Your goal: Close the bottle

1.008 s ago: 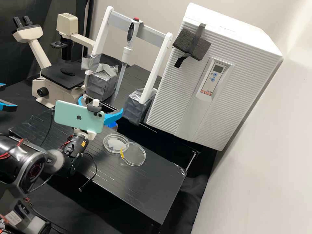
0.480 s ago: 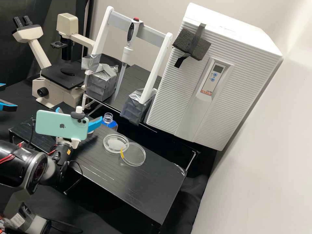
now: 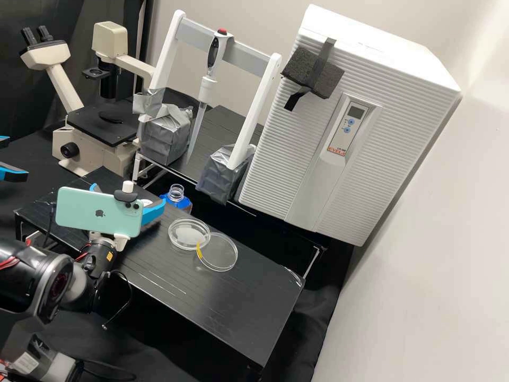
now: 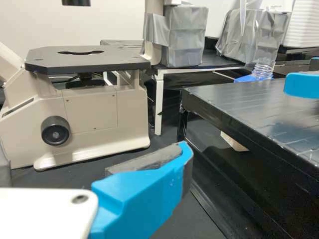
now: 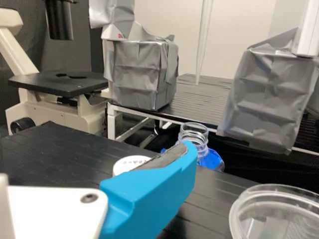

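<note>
Cap pickup judged under way: right gripper [image 3: 126, 197] fingers spread beside white cap [image 5: 130, 164]; bottle [image 5: 195, 143] uncapped. Cap to be pinched next.

Black ribbed bench [image 3: 238, 302] carrying small labware.
Two clear petri dishes [image 3: 217, 253] overlap near its middle; an open bottle [image 3: 176, 195] of blue liquid and a white cap [image 5: 130, 163] sit near the far edge.
</note>
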Controlling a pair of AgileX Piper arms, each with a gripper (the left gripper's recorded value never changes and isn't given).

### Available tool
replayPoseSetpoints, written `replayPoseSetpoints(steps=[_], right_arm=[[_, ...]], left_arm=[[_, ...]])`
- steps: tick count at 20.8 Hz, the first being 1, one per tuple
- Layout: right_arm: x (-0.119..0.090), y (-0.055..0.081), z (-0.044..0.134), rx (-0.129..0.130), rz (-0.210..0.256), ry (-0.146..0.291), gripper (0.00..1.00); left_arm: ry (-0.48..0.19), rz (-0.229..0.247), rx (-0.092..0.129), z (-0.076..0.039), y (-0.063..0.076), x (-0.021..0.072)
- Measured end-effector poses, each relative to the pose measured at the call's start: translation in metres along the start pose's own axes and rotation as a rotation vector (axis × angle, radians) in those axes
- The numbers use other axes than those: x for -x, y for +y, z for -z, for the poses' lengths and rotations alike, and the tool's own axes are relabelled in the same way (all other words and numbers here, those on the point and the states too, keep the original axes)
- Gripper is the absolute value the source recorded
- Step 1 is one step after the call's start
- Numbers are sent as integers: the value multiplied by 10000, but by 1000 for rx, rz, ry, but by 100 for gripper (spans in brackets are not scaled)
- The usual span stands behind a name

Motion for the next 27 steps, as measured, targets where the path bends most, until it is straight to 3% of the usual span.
replayPoseSetpoints(steps=[15, 27], right_arm=[[7, 54, -107, -1, -29, -56, 100], [-16, -10, -149, -7, 5, -76, 100]], left_arm=[[0, 0, 0, 0, 0, 0], [0, 0, 0, 0, 0, 0]])
